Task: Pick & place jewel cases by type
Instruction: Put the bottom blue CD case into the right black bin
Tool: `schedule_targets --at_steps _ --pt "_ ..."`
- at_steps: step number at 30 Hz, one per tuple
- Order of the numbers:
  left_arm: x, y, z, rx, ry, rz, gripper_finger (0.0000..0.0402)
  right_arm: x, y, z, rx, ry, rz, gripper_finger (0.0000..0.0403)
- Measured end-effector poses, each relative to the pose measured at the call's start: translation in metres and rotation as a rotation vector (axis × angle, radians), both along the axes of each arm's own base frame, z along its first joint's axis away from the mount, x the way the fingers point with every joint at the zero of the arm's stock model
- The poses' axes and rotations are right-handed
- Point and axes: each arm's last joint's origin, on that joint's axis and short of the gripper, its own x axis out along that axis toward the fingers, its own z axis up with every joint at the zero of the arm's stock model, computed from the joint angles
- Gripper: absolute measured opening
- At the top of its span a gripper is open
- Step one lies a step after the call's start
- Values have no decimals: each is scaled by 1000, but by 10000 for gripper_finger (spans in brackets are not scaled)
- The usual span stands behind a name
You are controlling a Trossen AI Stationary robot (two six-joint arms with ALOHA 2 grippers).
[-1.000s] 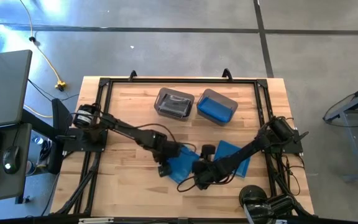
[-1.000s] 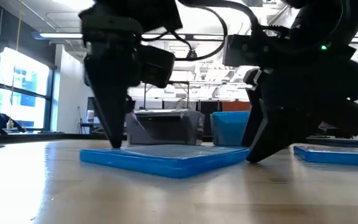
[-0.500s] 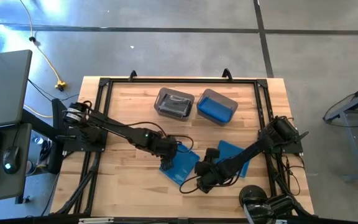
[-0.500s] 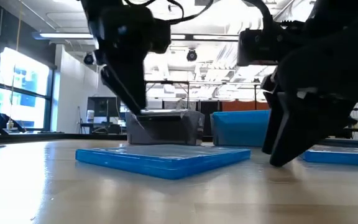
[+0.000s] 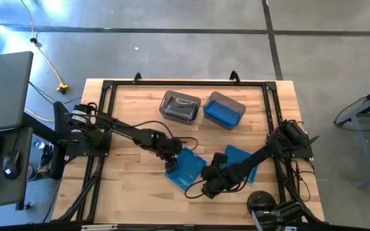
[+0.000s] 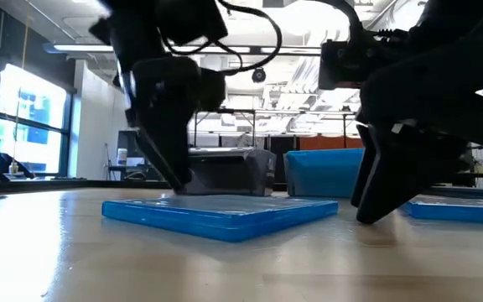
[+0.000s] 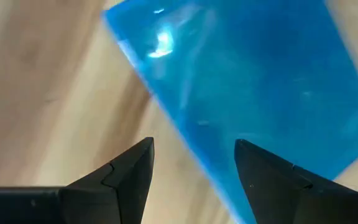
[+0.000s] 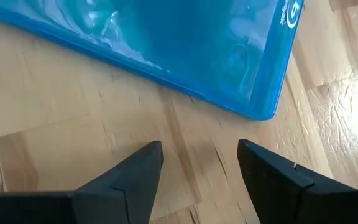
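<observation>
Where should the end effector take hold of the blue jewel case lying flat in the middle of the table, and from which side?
Probably at its edge, from above. The blue jewel case lies flat on the table, so only its thin rim is graspable. The open left end effector already straddles one edge.

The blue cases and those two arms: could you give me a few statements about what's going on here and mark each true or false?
1. Both grippers have their jaws open. True.
2. The left gripper holds the blue case in the air. False: the case lies flat on the table.
3. A second blue case lies near the right arm. True.
4. Both bins hold blue contents. False: only the right bin looks blue; the left bin holds something dark.
</observation>
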Motion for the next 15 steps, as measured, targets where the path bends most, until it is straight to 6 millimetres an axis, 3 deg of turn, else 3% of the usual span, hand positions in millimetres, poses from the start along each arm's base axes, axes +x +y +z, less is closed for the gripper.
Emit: schedule_targets --at_steps 9,15 --pt "-7 28 -19 -131 6 58 220 8 3 1 47 -91 -27 211" --pt "-6 30 -22 -228 -36 25 220 14 1 -14 86 -88 -98 210"
